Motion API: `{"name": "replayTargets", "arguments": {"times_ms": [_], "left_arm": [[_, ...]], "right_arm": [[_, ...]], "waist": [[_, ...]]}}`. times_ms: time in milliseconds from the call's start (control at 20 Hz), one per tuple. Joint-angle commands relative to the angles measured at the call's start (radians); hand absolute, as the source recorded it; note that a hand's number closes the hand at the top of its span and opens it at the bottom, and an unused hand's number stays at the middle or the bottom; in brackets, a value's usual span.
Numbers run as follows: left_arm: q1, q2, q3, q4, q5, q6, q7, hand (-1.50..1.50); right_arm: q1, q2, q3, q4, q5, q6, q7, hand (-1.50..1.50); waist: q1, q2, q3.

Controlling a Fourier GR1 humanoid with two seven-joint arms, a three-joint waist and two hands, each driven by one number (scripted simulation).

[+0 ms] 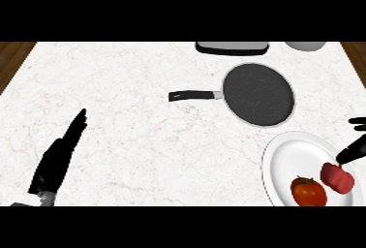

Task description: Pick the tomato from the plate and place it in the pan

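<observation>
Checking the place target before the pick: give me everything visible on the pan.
The pan is a round, dark frying pan with a speckled black inside and a thin pale rim, metal by its look. A straight black handle runs from its left side toward the view's left. It lies flat on the white marbled counter, nothing in it, beyond the white plate without touching it. No hand touches it.

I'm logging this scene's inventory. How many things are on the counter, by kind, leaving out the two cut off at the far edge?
Pans: 1, the black pan
Plates: 1, the white plate
Red foods on the plate: 2, the tomato and a darker red piece
Total: 4
</observation>
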Motion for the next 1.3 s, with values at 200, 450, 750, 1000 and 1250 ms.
{"name": "replayTargets", "arguments": {"times_ms": [200, 450, 750, 1000, 1250], "left_arm": [[-0.028, -0.029, -0.028, 0.006, -0.039, 0.007, 0.033, 0.00], [-0.030, -0.022, -0.011, -0.014, -0.036, 0.005, 0.041, 0.00], [-0.009, -0.022, -0.001, 0.000, -0.026, -0.020, -0.001, 0.00], [-0.016, -0.003, 0.010, -0.033, -0.022, -0.026, 0.045, 0.00], [0.015, -0.012, 0.007, -0.025, -0.025, -0.030, 0.016, 0.00]], "right_arm": [[-0.143, 0.126, 0.135, 0.184, -0.072, 0.151, 0.196, -1.50], [-0.230, 0.200, 0.191, 0.292, -0.150, 0.174, 0.262, -1.50], [-0.266, 0.226, 0.295, 0.356, -0.206, 0.284, 0.271, -1.50], [-0.268, 0.270, 0.387, 0.373, -0.275, 0.304, 0.305, -1.50], [-0.304, 0.284, 0.442, 0.424, -0.333, 0.332, 0.321, -1.50]], "waist": [[0.009, 0.007, 0.002], [0.021, 0.007, 0.002], [0.021, 0.007, 0.000], [0.015, 0.001, 0.001], [0.018, 0.001, 0.000]]}}
